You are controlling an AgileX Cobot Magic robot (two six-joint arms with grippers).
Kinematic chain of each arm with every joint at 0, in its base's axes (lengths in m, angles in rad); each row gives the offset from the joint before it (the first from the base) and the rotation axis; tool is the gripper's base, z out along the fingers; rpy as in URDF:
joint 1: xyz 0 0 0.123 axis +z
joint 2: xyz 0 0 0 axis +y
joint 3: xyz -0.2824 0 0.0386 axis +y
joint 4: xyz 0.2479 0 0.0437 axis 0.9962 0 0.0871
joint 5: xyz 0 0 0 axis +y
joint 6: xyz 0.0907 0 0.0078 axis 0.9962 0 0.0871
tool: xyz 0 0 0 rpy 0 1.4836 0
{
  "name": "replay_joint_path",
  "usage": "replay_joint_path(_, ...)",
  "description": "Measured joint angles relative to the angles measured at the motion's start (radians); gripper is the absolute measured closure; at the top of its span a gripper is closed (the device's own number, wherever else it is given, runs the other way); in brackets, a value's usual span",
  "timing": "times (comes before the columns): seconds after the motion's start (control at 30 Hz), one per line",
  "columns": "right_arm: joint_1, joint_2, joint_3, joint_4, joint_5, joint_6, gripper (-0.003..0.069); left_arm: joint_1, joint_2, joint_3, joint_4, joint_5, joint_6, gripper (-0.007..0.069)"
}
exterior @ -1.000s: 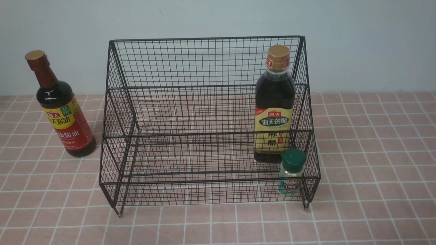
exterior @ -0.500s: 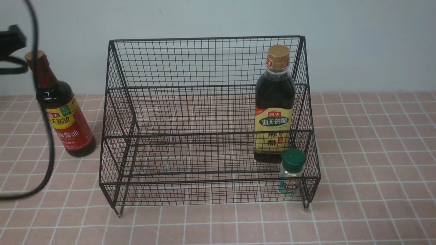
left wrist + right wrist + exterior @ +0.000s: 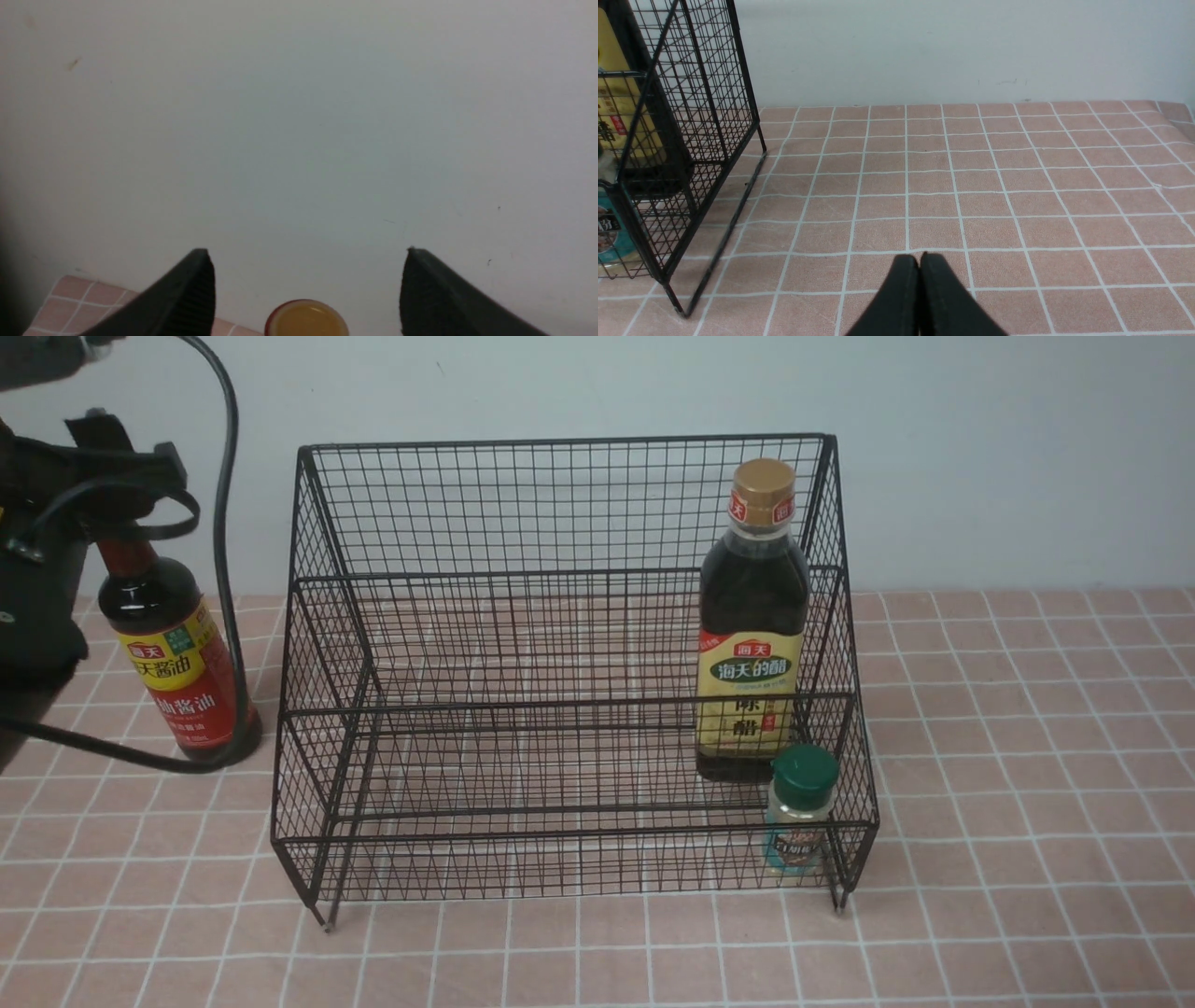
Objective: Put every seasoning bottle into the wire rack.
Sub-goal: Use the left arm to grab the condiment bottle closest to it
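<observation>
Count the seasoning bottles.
3. Red-necked round dark bottle outside, left of the black wire rack; square gold-capped dark bottle, rear tier; tiny green-capped clear shaker, front tier.

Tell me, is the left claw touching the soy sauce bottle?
Apart. The left wrist view shows the open left gripper straddling the soy sauce bottle, gaps beside its cap.

Pink tiled tabletop [image 3: 971, 186] under right gripper [image 3: 920, 257], jaws pressed together; wire rack [image 3: 714, 93] side-on, yellow-labelled bottle [image 3: 616, 107] and teal-labelled shaker [image 3: 609, 228] behind its mesh; pale wall [image 3: 948, 46] beyond.
</observation>
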Motion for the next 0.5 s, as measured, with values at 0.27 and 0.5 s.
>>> replay_joint_path(0.27,0.000,0.000,0.000,0.000,0.000,0.000,0.0673,0.015,0.065,-0.001,-0.004,-0.054,-0.005,0.0131)
replay_joint_path(0.5,0.000,0.000,0.000,0.000,0.000,0.000,0.0673,0.016,0.118,-0.009,0.005,-0.072,-0.011,0.0130)
